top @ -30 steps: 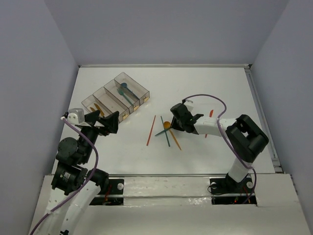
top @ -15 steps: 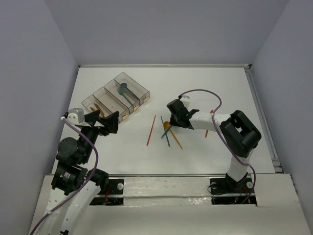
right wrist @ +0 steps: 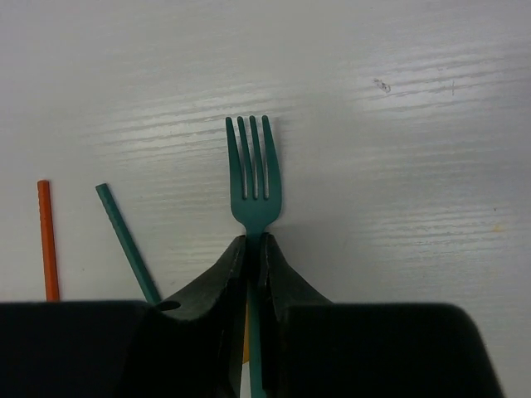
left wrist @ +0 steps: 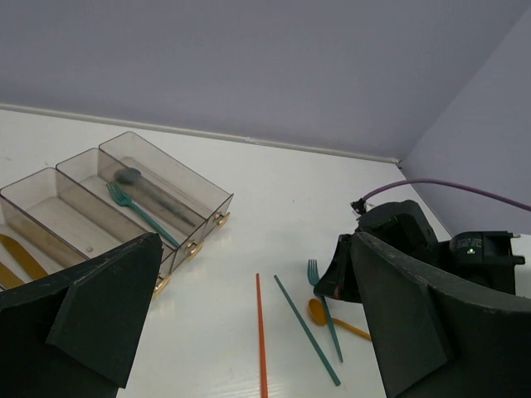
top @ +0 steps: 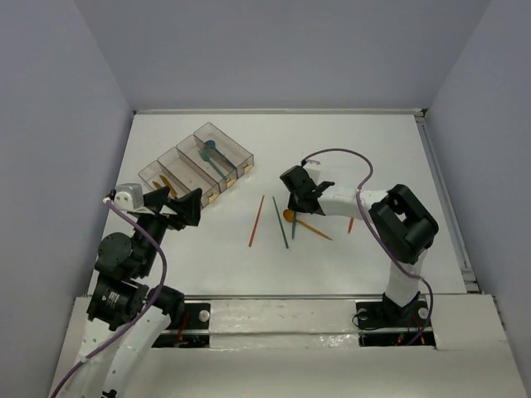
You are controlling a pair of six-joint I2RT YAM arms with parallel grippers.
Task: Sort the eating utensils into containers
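Right gripper (right wrist: 255, 249), pinching the teal fork (right wrist: 253, 170) at its neck, should be lifting it level toward the ten-o'clock containers (top: 235, 148).

Right claw (top: 292, 205) low, perhaps gripping teal utensil (top: 293, 230)

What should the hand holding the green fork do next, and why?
Probably lift straight up. The right gripper is shut on the teal plastic fork, which seems to lie on the white table, far from the clear plastic bins.
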